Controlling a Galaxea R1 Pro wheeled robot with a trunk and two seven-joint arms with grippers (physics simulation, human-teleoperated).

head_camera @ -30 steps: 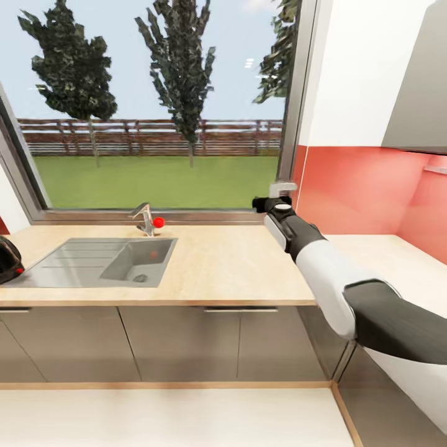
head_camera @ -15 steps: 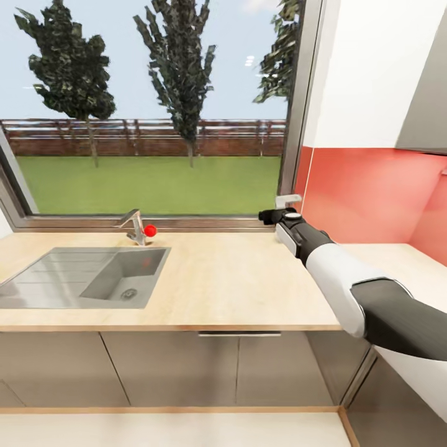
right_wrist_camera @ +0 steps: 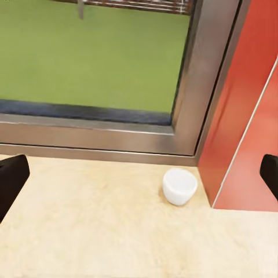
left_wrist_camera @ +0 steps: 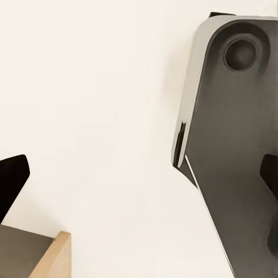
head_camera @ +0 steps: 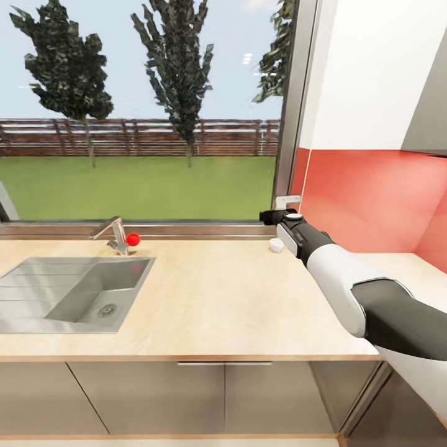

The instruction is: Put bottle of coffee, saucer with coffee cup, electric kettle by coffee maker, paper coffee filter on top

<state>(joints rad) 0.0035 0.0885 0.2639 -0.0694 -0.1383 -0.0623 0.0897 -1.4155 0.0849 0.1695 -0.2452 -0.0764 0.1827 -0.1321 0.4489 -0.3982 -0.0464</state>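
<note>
Beside the window, a coffee cup (right_wrist_camera: 179,186) sits on the countertop (head_camera: 205,298).

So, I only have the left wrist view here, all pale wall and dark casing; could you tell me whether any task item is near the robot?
Observer: Yes, a small white coffee cup sits on the countertop in the corner by the window frame.
Operator: Is an arm close to it?
Observer: The right gripper points at it, fingers spread wide, holding nothing.
Operator: Anything else on that counter?
Observer: A sink with a faucet, off to the left.
</note>
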